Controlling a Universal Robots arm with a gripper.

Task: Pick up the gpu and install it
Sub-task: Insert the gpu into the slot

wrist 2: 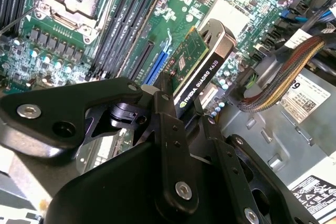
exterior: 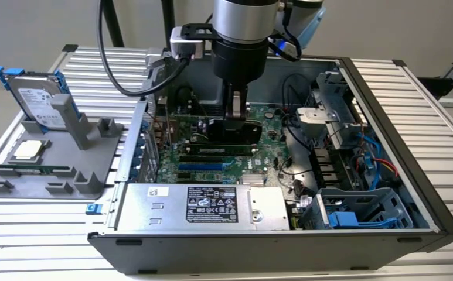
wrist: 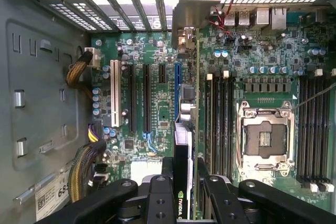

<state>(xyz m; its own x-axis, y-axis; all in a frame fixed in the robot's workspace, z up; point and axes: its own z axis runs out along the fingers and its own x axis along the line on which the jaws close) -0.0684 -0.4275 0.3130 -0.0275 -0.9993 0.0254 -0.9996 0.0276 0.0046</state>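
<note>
My gripper [exterior: 237, 117] reaches down inside the open computer case [exterior: 414, 146], over the green motherboard [exterior: 269, 155]. It is shut on the gpu [exterior: 232, 133], which looks like a dark block low over the board in the exterior view. The second wrist view shows the gpu [wrist 2: 195, 65] as a green card with a black shroud, pinched between the black fingers [wrist 2: 164, 109]. In the first wrist view the gpu [wrist: 184, 129] stands edge-on in line with the blue slot [wrist: 177, 74], clamped by the gripper [wrist: 184, 181]. Whether the card sits in the slot I cannot tell.
A grey fixture [exterior: 50, 175] at the exterior view's left holds a silver hard drive with blue tabs [exterior: 38, 100], a processor chip [exterior: 29, 149] and a memory stick [exterior: 34, 170]. In the case are the power supply [exterior: 203, 205], a blue drive cage [exterior: 359, 213], cable bundles [wrist 2: 283, 80] and the processor socket [wrist: 262, 137].
</note>
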